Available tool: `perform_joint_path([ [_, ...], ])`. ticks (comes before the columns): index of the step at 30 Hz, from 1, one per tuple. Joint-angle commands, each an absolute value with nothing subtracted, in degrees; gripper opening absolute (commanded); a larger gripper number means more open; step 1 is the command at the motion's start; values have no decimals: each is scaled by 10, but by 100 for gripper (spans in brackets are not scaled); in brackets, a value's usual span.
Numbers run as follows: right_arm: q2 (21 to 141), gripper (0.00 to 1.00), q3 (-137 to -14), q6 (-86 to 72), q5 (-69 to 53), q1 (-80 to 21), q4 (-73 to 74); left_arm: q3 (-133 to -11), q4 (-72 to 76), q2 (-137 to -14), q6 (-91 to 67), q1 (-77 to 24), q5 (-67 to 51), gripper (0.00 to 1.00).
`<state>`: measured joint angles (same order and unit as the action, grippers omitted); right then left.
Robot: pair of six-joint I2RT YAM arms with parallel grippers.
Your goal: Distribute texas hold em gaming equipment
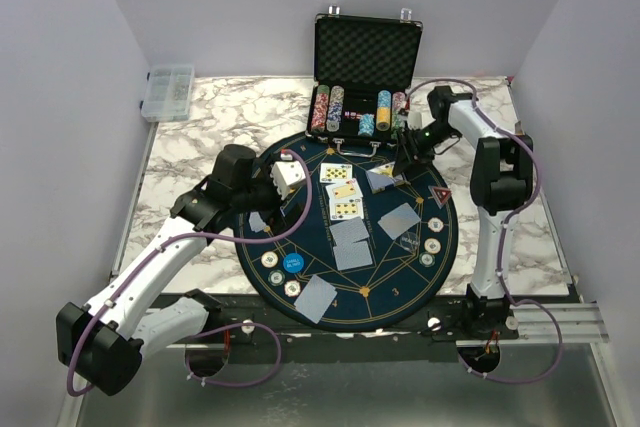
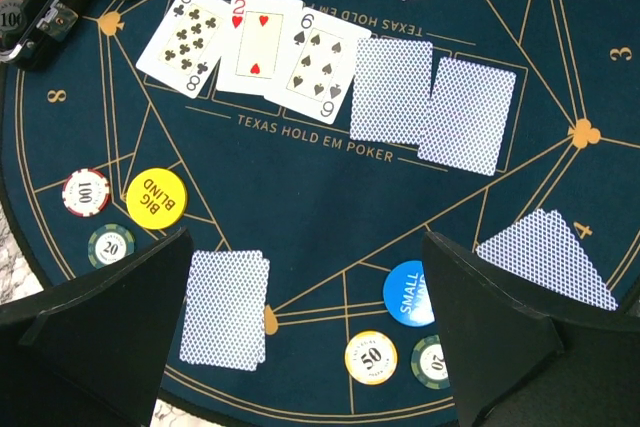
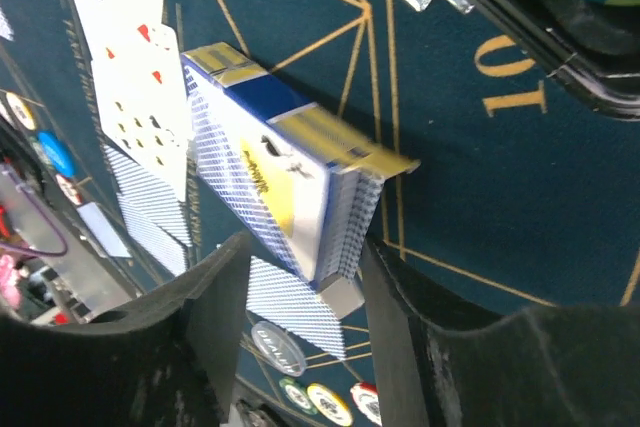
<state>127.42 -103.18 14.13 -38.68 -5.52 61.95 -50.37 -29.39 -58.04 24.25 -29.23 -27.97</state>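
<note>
Card deck (image 3: 270, 177), boxed in blue, lies on the mat (image 3: 480, 207) near the 10 mark, flap open and card edges showing. I judge it light, stiff as a block and glossy. Loose cards could slide out, so I'd pinch the long sides mid-box. Right gripper (image 3: 305, 262) angles down over its lower end, jaws partly spread with a gap on one side, no pinch. Left gripper (image 2: 308, 242) hovers over the mat, jaws wide, empty.

Pale lavender walls (image 1: 70, 67) on three sides; white-grey marble tabletop (image 1: 200, 142); black rail (image 1: 340, 334) along near edge; even light.
</note>
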Motion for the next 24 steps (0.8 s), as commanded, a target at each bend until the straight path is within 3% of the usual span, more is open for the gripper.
perform_joint_path([
  [1,1278,56,-1057,157,-347,-46,635,-517,-304,-577,254,-288,-276,98],
  [4,1268,64,-1096,164,-314,-30,650,-517,-304,-579,256,-287,-277,98],
  [8,1238,66,-1110,255,-271,-8,696,-517,-304,-580,263,-287,-286,98],
  [11,1167,67,-1033,369,-213,-5,681,-517,-304,-580,271,-286,-296,98],
  [16,1047,81,-862,511,-146,-5,616,-524,-306,-588,278,-284,-316,98],
  [24,1008,89,-791,618,-162,-5,584,-532,-313,-596,293,-283,-348,98],
])
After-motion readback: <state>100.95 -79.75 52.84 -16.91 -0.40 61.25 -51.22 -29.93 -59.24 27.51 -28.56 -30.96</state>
